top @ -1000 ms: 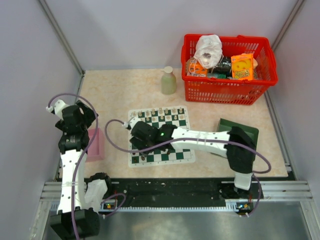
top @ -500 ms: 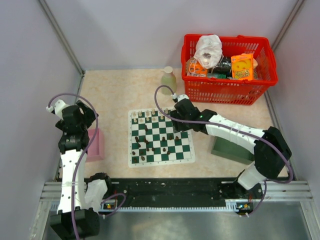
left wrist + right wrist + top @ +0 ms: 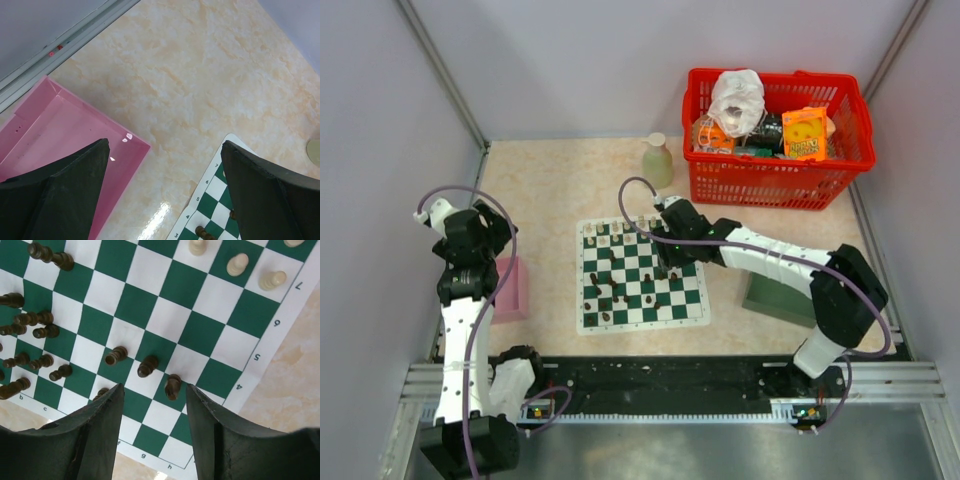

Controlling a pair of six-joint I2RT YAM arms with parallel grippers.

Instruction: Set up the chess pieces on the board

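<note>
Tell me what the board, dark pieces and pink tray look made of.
Board: thin matte printed sheet, probably vinyl or paper; lies flat, numbers printed along its edge.
Dark pieces: brown turned shapes, slight sheen; wood or plastic, can't tell.
Pink tray: glossy opaque plastic, glints on its wall.

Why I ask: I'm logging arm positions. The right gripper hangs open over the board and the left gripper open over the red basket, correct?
No. The left gripper hangs open by the pink tray, as the left wrist view shows. The right gripper is open over the board.
</note>
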